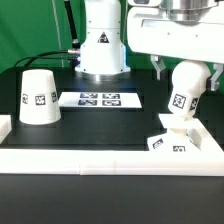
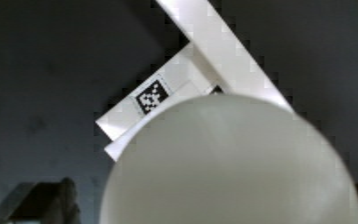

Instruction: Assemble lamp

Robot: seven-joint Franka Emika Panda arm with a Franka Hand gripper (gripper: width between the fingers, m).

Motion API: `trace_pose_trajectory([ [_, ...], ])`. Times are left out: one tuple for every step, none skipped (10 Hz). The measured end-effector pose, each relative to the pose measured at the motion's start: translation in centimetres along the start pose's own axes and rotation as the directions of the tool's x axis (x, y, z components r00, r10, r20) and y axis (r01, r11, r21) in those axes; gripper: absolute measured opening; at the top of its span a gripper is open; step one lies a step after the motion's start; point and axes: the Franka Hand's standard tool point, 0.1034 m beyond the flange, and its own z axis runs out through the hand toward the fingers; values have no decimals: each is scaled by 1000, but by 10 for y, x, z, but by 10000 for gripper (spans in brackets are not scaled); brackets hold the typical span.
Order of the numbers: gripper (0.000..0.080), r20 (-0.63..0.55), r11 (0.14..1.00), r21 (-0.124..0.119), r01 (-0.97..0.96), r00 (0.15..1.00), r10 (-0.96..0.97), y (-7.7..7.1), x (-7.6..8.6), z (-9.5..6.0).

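The white round-headed bulb [image 1: 185,95] stands slightly tilted on the flat square base [image 1: 168,143] at the exterior view's right, near the white rim. My gripper [image 1: 187,72] hangs over the bulb's head, its dark fingers [image 1: 160,68] spread to either side with a gap to the bulb only at the left one, so it is open and holds nothing. The wrist view is mostly filled by the bulb's dome [image 2: 220,160]; behind it shows a tagged corner of the base [image 2: 155,100], and one finger [image 2: 43,200] stands apart from the bulb. The cone-shaped shade [image 1: 38,97] sits wide end down at the exterior view's left.
The marker board [image 1: 100,99] lies flat in the middle, in front of the arm's white pedestal [image 1: 103,45]. A raised white rim [image 1: 100,157] runs along the front and the right side of the black table.
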Motion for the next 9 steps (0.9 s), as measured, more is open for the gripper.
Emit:
trace_pose_trajectory([
  [698, -3, 995, 0, 99, 995, -99, -2, 0, -2],
  [698, -3, 991, 0, 131, 991, -131, -2, 0, -2],
  [698, -4, 975, 0, 220, 975, -220, -2, 1, -1],
  [698, -4, 957, -1, 290, 957, -290, -1, 1, -1],
  [698, -4, 945, -1, 327, 945, -327, -1, 1, -1],
  [698, -4, 916, -1, 401, 916, -401, -1, 1, -1],
  [698, -7, 881, -7, 473, 881, -473, -1, 1, -1],
  [698, -9, 822, -21, 570, 822, -570, -2, 1, -1],
  [698, -9, 765, -30, 644, 765, -644, -3, 0, -1],
])
